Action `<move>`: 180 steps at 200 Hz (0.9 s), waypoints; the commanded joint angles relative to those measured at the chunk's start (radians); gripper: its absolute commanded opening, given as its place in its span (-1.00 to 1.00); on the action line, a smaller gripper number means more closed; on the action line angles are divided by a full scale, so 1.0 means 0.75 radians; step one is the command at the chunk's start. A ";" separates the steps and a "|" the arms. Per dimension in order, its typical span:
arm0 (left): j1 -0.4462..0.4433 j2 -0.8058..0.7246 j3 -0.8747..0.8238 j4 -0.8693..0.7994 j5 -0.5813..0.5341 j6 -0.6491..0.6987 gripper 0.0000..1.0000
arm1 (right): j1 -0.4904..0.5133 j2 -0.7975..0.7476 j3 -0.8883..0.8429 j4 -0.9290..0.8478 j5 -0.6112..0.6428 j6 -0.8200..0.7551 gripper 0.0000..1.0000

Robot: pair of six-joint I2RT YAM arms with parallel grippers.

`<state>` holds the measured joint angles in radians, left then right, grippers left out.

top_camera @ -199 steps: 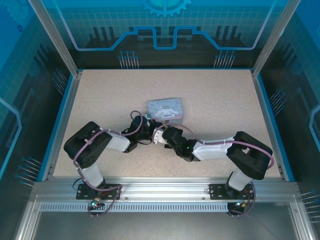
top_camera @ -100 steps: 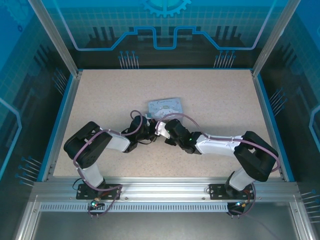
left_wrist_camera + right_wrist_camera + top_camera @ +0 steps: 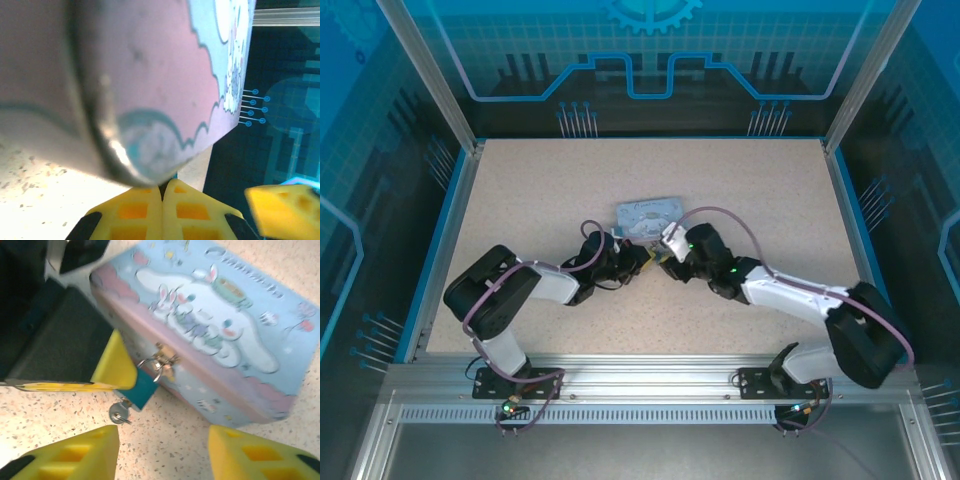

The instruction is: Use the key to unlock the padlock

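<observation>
In the right wrist view a small teal padlock hangs by its silver shackle from the latch of the pale blue cartoon tin. The key sits in the padlock's bottom end, its round silver head hanging above the table. My left gripper is shut, and one of its yellow fingers covers the padlock's upper left side. My right gripper stands open just in front of the key, touching nothing. In the left wrist view the left gripper's jaws press together under the tin's corner.
The tin lies mid-table just beyond both grippers, and the right gripper faces the left one closely there. The speckled tabletop has bare room behind and to both sides, bounded by blue rails and clear walls.
My right gripper has opened and let go of the key, and the right arm has swung rightward and back. The left arm has stayed put, still shut.
</observation>
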<state>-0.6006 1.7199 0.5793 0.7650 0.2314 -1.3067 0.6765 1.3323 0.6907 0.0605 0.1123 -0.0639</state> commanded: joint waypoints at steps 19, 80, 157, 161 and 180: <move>-0.008 -0.045 -0.019 -0.129 -0.040 0.125 -1.00 | -0.213 -0.103 -0.036 -0.030 -0.355 0.341 0.14; -0.040 0.012 -0.025 -0.205 -0.083 0.164 -1.00 | -0.273 0.063 0.006 -0.020 -0.307 0.575 0.17; -0.052 -0.165 -0.043 -0.356 -0.177 0.285 -0.42 | -0.273 0.105 0.053 -0.056 -0.302 0.588 0.38; -0.050 -0.193 -0.047 -0.369 -0.184 0.294 -0.40 | -0.272 0.102 0.053 -0.056 -0.301 0.589 0.38; -0.051 -0.323 -0.048 -0.489 -0.236 0.355 -0.33 | -0.274 0.097 0.055 -0.060 -0.299 0.590 0.40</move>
<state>-0.6323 1.5982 0.5514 0.5323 0.1211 -1.1233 0.4805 1.4067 0.7071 0.0368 -0.1093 0.3668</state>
